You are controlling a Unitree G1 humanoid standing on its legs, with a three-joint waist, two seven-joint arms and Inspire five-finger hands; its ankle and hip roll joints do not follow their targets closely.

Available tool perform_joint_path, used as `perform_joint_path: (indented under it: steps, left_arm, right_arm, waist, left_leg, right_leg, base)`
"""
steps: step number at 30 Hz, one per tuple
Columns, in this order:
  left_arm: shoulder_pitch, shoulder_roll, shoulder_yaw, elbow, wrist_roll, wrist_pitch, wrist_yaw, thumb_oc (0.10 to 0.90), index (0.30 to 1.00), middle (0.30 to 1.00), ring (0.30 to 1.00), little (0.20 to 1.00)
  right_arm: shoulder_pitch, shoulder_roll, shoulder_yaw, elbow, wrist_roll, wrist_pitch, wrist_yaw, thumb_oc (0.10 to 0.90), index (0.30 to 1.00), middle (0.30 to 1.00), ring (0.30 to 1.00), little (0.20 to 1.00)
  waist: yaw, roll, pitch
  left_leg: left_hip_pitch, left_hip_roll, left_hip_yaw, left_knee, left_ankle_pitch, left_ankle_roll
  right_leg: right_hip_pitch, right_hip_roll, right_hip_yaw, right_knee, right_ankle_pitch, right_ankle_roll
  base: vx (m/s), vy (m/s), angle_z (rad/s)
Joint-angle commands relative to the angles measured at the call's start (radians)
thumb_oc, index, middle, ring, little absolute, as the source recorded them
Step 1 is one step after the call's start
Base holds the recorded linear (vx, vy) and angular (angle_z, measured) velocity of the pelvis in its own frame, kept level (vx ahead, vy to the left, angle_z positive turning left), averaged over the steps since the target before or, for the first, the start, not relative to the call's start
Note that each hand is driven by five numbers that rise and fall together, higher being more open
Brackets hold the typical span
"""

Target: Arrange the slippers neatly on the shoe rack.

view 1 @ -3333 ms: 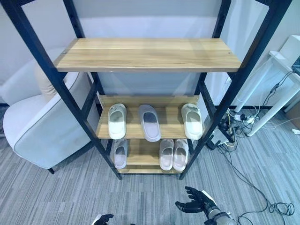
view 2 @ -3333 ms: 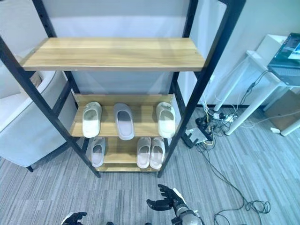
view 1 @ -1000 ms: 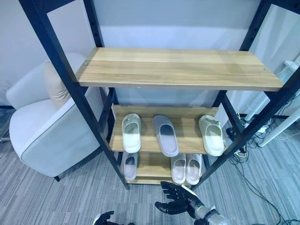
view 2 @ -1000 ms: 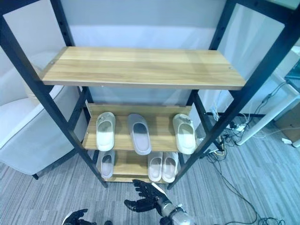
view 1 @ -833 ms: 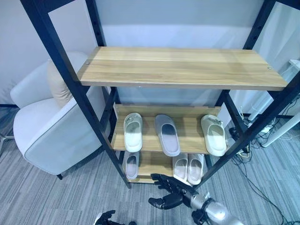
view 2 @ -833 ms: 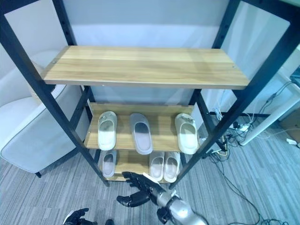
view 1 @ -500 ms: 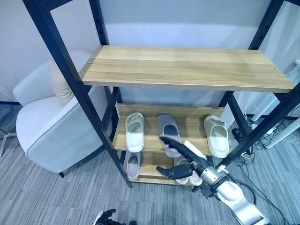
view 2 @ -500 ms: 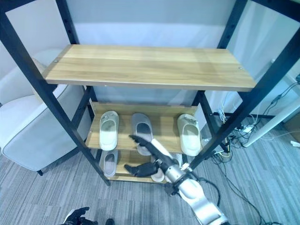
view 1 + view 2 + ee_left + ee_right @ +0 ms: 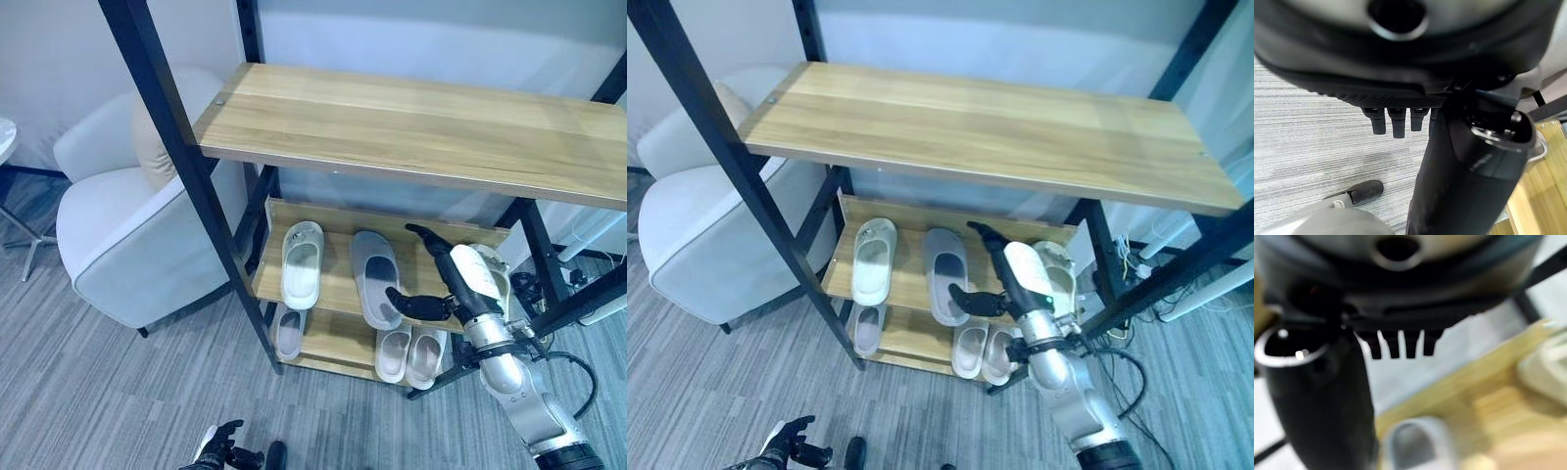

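Note:
On the rack's middle shelf lie a cream slipper, a grey slipper and another cream slipper at the right. The bottom shelf holds one grey slipper and a pale pair. My right hand hovers open over the middle shelf between the grey slipper and the right cream one, partly hiding the latter. Its thumb reaches toward the grey slipper's edge. In the right wrist view the grey slipper lies past straight fingers. My left hand hangs open low by the floor.
A wide wooden top shelf overhangs the slippers. Black rack posts frame the front. A white armchair with a beige cushion stands close at the left. Cables and a white table leg are at the right.
My right hand has risen from in front of the bottom shelf to the middle shelf, between the grey and right cream slippers. The camera has shifted; the slippers have not moved.

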State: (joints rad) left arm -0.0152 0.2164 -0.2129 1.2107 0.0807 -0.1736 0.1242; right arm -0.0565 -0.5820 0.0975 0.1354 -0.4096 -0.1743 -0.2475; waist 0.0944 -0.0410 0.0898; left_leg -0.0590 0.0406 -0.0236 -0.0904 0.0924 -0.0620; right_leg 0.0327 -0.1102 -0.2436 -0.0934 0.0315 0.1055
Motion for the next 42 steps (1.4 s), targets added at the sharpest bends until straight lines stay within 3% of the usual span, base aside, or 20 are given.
perform_joint_path:
  steps: [1, 7, 10, 23, 36, 37, 39, 42]
  left_arm:
    - [-0.001, -0.006, -0.047, 0.111, 0.052, -0.003, -0.007, 0.8, 0.9, 0.9, 0.9, 0.9]
    - [-0.01, -0.007, -0.074, 0.103, 0.046, -0.011, -0.01, 0.8, 0.9, 0.9, 0.9, 0.9]
    - [-0.011, -0.013, -0.041, 0.118, -0.025, -0.007, -0.016, 0.8, 0.9, 0.9, 0.9, 0.9]
    - [-0.006, -0.007, -0.003, 0.137, -0.091, -0.01, -0.013, 0.8, 0.9, 0.9, 0.9, 0.9]
    - [-0.049, 0.009, -0.021, 0.117, -0.153, -0.03, 0.009, 0.8, 0.9, 0.9, 0.9, 0.9]
    - [-0.053, 0.012, -0.026, 0.115, -0.151, -0.033, 0.012, 0.8, 0.9, 0.9, 0.9, 0.9]
    - [-0.059, 0.015, -0.032, 0.112, -0.147, -0.034, 0.015, 0.8, 0.9, 0.9, 0.9, 0.9]
    - [-0.066, 0.018, -0.033, 0.11, -0.15, -0.035, 0.018, 0.8, 0.9, 0.9, 0.9, 0.9]
  right_arm:
    - [-0.1, -0.048, -0.072, -0.05, 0.052, -0.051, -0.092, 0.8, 0.9, 0.9, 0.9, 0.9]
    - [-0.162, -0.047, -0.07, 0.073, 0.128, -0.058, -0.12, 0.8, 0.9, 0.9, 0.9, 0.9]
    - [-0.174, -0.024, -0.074, 0.098, 0.205, -0.066, -0.114, 0.8, 0.9, 0.9, 0.9, 0.9]
    - [-0.245, -0.022, -0.054, 0.176, 0.295, -0.076, -0.106, 0.8, 0.9, 0.9, 0.9, 0.9]
    - [-0.371, -0.055, -0.031, 0.243, 0.399, -0.096, -0.131, 0.8, 0.9, 0.9, 0.9, 0.9]
    - [-0.377, -0.056, -0.03, 0.247, 0.4, -0.099, -0.135, 0.726, 0.789, 0.789, 0.789, 0.789]
    - [-0.382, -0.055, -0.028, 0.253, 0.398, -0.101, -0.143, 0.4, 0.3, 0.3, 0.3, 0.3]
    - [-0.382, -0.046, -0.017, 0.269, 0.395, -0.095, -0.139, 0.4, 0.3, 0.3, 0.3, 0.3]
  waist:
    - [0.023, -0.026, -0.02]
    - [0.036, -0.029, -0.02]
    - [0.045, -0.032, -0.02]
    - [0.071, -0.031, -0.012]
    - [0.092, -0.048, 0.035]
    - [0.093, -0.05, 0.039]
    - [0.095, -0.054, 0.042]
    - [0.096, -0.06, 0.048]
  left_leg:
    - [-0.004, -0.036, -0.004, 0.003, -0.066, -0.005]
    - [-0.018, -0.039, -0.01, 0.003, -0.067, -0.003]
    - [-0.022, -0.041, -0.011, 0.003, -0.067, -0.003]
    - [-0.056, -0.044, -0.023, 0.003, -0.059, -0.007]
    - [-0.168, -0.049, -0.037, 0.003, -0.031, -0.015]
    - [-0.175, -0.05, -0.039, 0.003, -0.029, -0.016]
    - [-0.183, -0.05, -0.042, 0.003, -0.028, -0.016]
    - [-0.188, -0.051, -0.044, 0.003, -0.028, -0.016]
  right_leg:
    - [0.017, 0.007, 0.052, 0.006, -0.076, 0.05]
    - [0.001, 0.007, 0.052, 0.006, -0.073, 0.051]
    - [-0.007, 0.007, 0.051, 0.006, -0.071, 0.052]
    - [-0.044, 0.003, 0.046, 0.006, -0.06, 0.056]
    - [-0.147, 0.003, 0.045, 0.006, -0.034, 0.058]
    - [-0.153, 0.003, 0.044, 0.006, -0.033, 0.058]
    - [-0.16, 0.002, 0.042, 0.006, -0.031, 0.058]
    - [-0.165, 0.002, 0.04, 0.006, -0.028, 0.059]
  base:
    - [0.0, 0.0, 0.0]
    - [0.01, 0.004, 0.02]
    - [0.03, 0.003, 0.03]
    - [0.01, 0.004, 0.03]
    - [-0.02, 0.007, 0.04]
    - [-0.02, 0.015, 0.06]
    - [-0.01, 0.006, 0.07]
    - [-0.01, 0.004, 0.08]
